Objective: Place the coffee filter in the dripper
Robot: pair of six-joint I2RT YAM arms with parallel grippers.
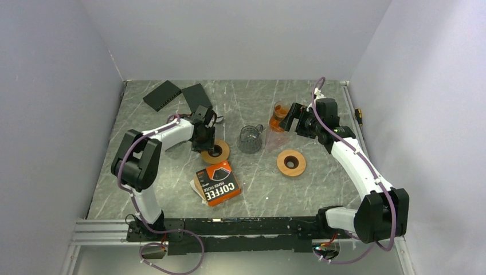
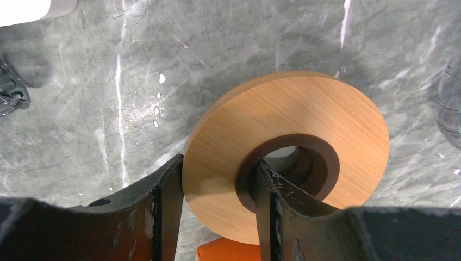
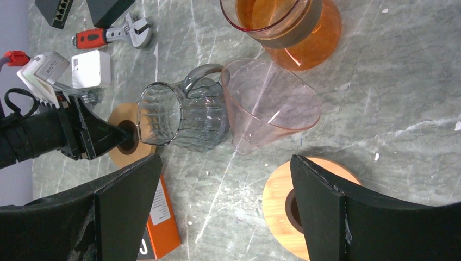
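The orange-and-black coffee filter box [image 1: 217, 183] lies flat near the table's front middle, and its edge shows in the right wrist view [image 3: 160, 223]. The clear pink dripper cone [image 3: 269, 103] lies on its side beside a grey glass server [image 3: 179, 117]. My left gripper [image 2: 217, 163] is shut on a wooden ring [image 2: 293, 125], with one finger in its hole and one on its outer rim. My right gripper [image 3: 225, 163] is open and empty above the table, near an orange glass carafe [image 3: 293, 32].
A second wooden ring [image 1: 291, 162] lies right of centre. Two black boxes [image 1: 162, 95] sit at the back left. A red-handled wrench [image 3: 108, 35] and a white adapter [image 3: 91, 68] lie near the left arm. Walls enclose three sides.
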